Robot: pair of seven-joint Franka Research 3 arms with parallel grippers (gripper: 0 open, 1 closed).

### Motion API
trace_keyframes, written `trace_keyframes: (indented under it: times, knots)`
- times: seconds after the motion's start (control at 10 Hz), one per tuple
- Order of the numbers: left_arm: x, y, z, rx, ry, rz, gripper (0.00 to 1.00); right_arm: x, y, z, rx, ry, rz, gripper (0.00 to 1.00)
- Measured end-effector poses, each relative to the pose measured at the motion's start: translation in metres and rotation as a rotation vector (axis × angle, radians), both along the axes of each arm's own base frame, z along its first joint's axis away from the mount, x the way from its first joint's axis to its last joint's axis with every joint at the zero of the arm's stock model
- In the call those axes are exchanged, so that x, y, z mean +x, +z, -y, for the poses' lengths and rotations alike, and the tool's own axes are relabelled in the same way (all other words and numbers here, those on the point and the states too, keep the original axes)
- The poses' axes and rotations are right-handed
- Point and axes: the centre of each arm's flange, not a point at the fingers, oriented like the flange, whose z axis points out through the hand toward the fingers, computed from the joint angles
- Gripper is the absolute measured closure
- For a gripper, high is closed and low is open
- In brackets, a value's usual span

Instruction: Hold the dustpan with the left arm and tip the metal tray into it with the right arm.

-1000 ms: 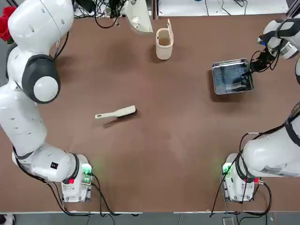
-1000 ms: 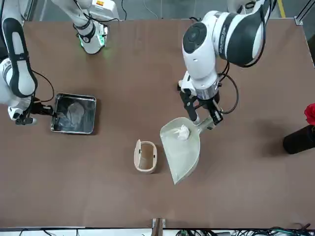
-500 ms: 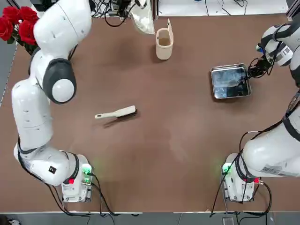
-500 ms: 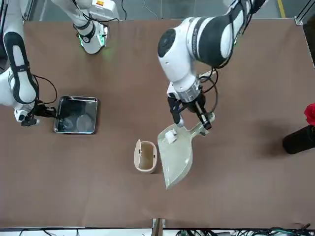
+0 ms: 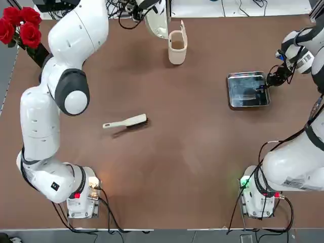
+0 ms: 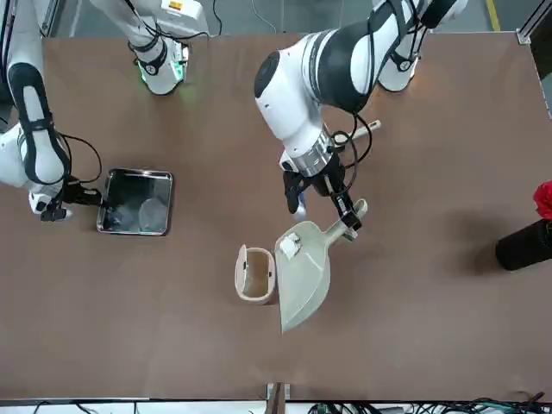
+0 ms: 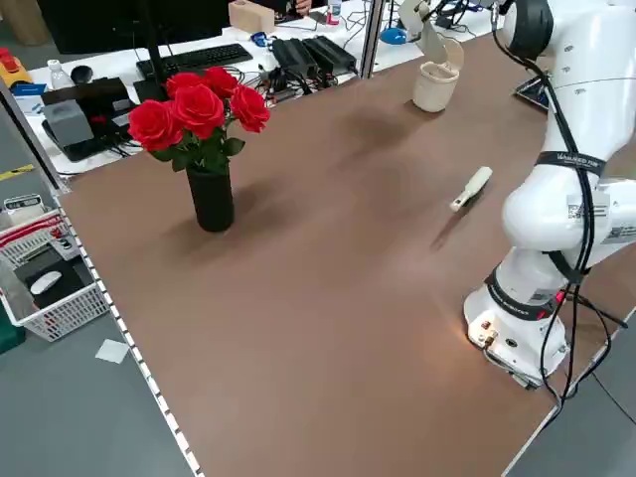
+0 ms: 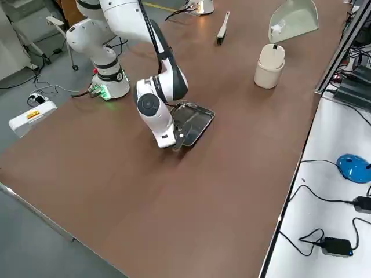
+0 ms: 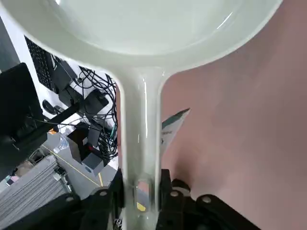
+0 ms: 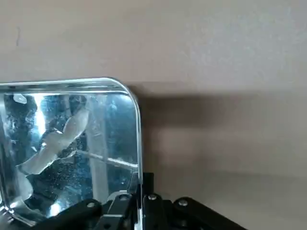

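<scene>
Dustpan and tray, each gripped by one hand
The left gripper [image 6: 326, 205] pinches the big dustpan's [image 6: 302, 276] handle, out near the cream bin [image 6: 255, 276]; the right gripper [image 10: 139, 191] clamps the smaller metal tray [image 5: 247, 90] by its rim, well apart.

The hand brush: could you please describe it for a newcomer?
Find the big brown table. Between the two arm bases lies a slim cream brush, dark bristles at one end. Unlike the bin, it lies flat.
</scene>
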Motion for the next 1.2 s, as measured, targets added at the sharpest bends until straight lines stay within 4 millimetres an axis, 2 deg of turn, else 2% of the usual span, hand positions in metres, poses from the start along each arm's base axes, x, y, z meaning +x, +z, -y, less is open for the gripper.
trace_keyframes:
  times: [0.3, 0.4, 0.6, 0.7, 0.8, 1.0, 1.1, 1.2]
  knots:
    - [-0.005, -0.004, 0.020, 0.025, -0.032, 0.041, 0.67, 0.000, -0.003, 0.000, 0.002, 0.003, -0.003, 0.85]
    - [-0.008, -0.008, 0.028, 0.038, -0.043, 0.052, 0.67, 0.000, -0.002, 0.000, 0.003, 0.003, -0.003, 0.78]
    - [-0.009, -0.014, 0.034, 0.084, -0.055, 0.090, 0.67, 0.002, 0.001, 0.002, 0.006, 0.008, 0.001, 0.70]
    - [-0.008, -0.019, 0.037, 0.105, -0.061, 0.100, 0.67, 0.005, 0.007, 0.003, 0.009, 0.013, 0.012, 0.55]
    - [-0.006, -0.025, 0.038, 0.126, -0.063, 0.111, 0.67, 0.011, 0.019, 0.004, 0.007, 0.015, 0.035, 0.38]
    - [-0.004, -0.025, 0.039, 0.150, -0.074, 0.140, 0.67, 0.021, 0.057, 0.005, 0.000, 0.018, 0.104, 0.10]
    - [-0.005, -0.022, 0.042, 0.166, -0.083, 0.164, 0.67, 0.025, 0.080, 0.004, -0.003, 0.017, 0.142, 0.01]
    - [-0.009, -0.021, 0.049, 0.190, -0.103, 0.191, 0.67, 0.027, 0.101, 0.003, -0.016, 0.009, 0.162, 0.00]
